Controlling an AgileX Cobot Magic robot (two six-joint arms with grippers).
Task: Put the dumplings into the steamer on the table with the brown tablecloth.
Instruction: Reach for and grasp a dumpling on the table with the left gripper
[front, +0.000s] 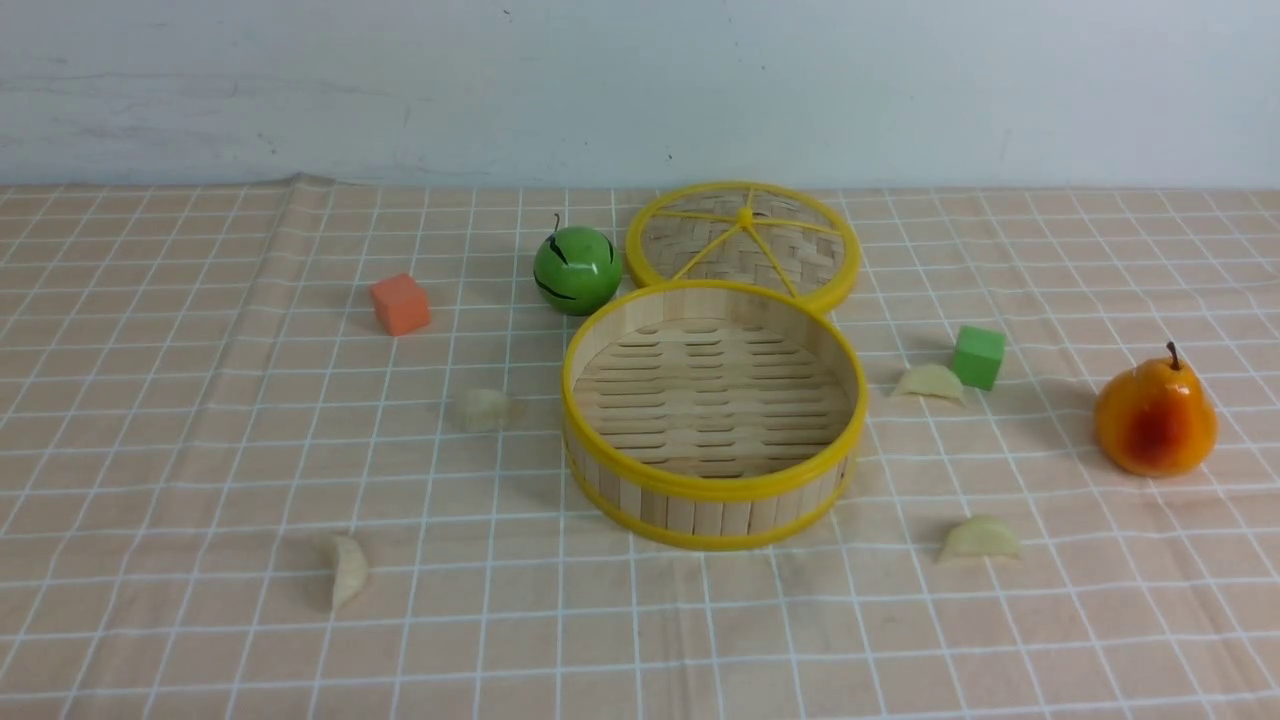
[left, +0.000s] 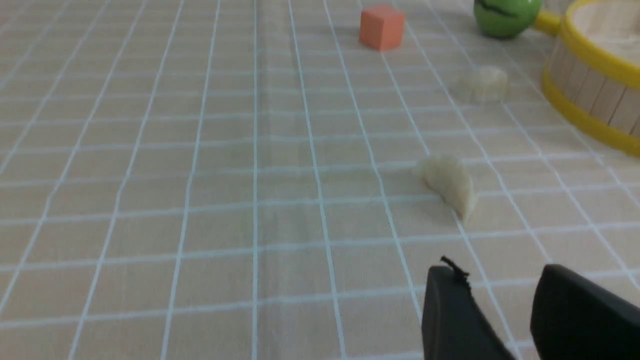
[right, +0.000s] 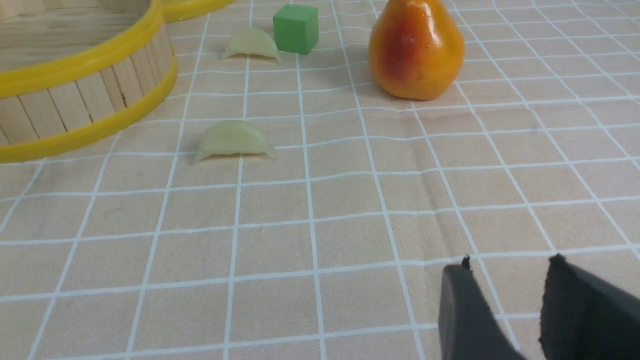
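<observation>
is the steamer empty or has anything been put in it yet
Empty: inside the yellow rim of the steamer, only its bare slatted floor shows.

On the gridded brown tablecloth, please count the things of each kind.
Pale crescent toy dumplings: 4
Small coloured cubes: 2
Round bamboo steamer basket, yellow rims: 1
Woven yellow-spoked lid: 1
Round green toy fruit: 1
Orange toy pear: 1
Total: 10
</observation>
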